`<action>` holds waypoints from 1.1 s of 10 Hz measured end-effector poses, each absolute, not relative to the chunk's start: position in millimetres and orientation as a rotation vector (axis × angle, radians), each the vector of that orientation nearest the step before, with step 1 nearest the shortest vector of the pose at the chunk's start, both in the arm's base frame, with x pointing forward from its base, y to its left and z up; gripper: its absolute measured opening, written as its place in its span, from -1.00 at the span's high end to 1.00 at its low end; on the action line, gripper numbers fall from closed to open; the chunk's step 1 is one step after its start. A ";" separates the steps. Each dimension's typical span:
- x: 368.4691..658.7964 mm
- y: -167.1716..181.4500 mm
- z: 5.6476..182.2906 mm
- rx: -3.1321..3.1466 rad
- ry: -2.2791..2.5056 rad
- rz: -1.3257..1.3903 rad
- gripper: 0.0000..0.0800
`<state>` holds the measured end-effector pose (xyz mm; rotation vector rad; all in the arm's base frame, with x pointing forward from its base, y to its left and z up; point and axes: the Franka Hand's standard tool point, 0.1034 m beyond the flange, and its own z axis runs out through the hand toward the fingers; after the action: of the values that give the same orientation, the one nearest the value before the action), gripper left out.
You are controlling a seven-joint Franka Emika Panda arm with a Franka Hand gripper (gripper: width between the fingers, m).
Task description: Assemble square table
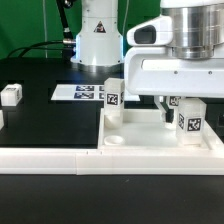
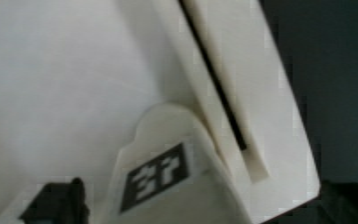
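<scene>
A: Handling of the leg (image 1: 188, 122)?
B: Light, stiff, slick plastic, probably; hardly fragile. Best pinched across the flat sides, near the upper end.
A: Where now?
B: Standing upright on the top (image 1: 150, 138), toward the exterior view's right, directly under the gripper (image 1: 183, 104).
A: Arm pose?
B: Reaching over the top, wrist pointed straight down. Fingers (image 2: 55, 200) spread wide, clear of the leg, pinching nothing.

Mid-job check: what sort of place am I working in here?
Most likely a robotics lab bench set up for furniture assembly: a black worktable with the marker board fixed on it, the Franka arm's base behind, and white tagged parts such as the leg.
</scene>
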<state>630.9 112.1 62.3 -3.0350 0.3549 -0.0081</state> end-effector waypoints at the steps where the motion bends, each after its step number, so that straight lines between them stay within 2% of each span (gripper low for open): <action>1: 632.5 113.5 65.6 -3.100 0.084 -0.010 -0.62; 4: 632.5 113.7 65.1 -3.114 -0.009 -0.013 -0.62; 5: 632.4 114.3 65.1 -3.110 0.072 -0.011 -0.41; 6: 632.4 114.4 65.0 -3.103 0.211 -0.009 -0.07; 7: 632.3 114.5 65.0 -3.096 0.295 -0.007 -0.07; 8: 632.3 114.5 65.0 -3.084 0.401 -0.006 0.28; 11: 634.1 115.3 65.5 -2.973 0.895 -0.019 0.27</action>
<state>634.1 115.3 65.5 -2.9730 0.8953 -0.0185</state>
